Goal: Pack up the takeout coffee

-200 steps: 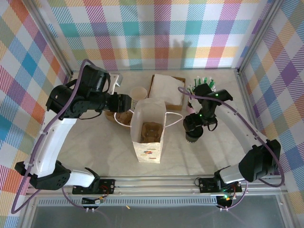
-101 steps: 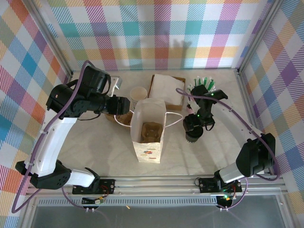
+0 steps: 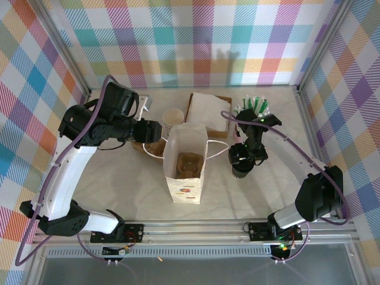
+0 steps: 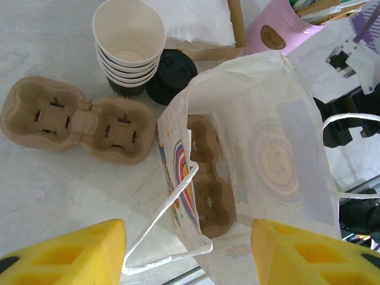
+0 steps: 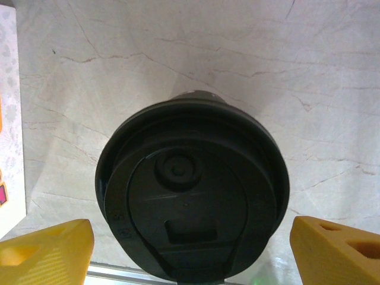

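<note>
The takeout coffee, a small dark cup with a round black lid, stands on the table right of the white paper bag. My right gripper hangs straight over the takeout coffee and is open. Its yellow fingers straddle the lid with a thin gap on each side. My left gripper hovers open at the bag's left rim, the rim and one handle loop lying between its fingers. A brown cardboard carrier lies in the bottom of the open bag.
A stack of lidless cream cups and black lids stand behind the bag. A second cardboard carrier lies to its left. A napkin tray and a pink cup of sticks are at the back.
My right wrist has swung round and settled over the coffee, its jaws a little narrower. The left arm and the bag have barely moved.
</note>
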{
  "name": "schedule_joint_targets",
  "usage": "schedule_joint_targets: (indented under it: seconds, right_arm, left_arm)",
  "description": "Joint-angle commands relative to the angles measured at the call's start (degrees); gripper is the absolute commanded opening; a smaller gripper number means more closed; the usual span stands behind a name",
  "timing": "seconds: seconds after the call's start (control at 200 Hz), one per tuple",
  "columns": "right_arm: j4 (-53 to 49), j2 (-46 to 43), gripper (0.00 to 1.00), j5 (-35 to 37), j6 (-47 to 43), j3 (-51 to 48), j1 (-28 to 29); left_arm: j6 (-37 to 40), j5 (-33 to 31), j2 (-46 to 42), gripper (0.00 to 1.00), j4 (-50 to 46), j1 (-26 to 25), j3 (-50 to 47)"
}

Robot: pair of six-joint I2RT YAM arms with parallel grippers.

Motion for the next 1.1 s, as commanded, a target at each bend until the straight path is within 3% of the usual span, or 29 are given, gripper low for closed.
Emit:
schedule_joint_targets:
  seconds: [0.0,1.095]
  right_arm:
    - [0.08,0.44,0.86,0.81,2.46,-0.90,0.82]
    - [-0.33,3.38,0.78,6.14,7.04,-0.20,5.33]
  left_arm:
    - [-0.14,-0.76,-0.60,0.58,-0.79,0.69,1.19]
    - [-0.81,-1.81,-1.20,0.58,-0.51,0.69,1.12]
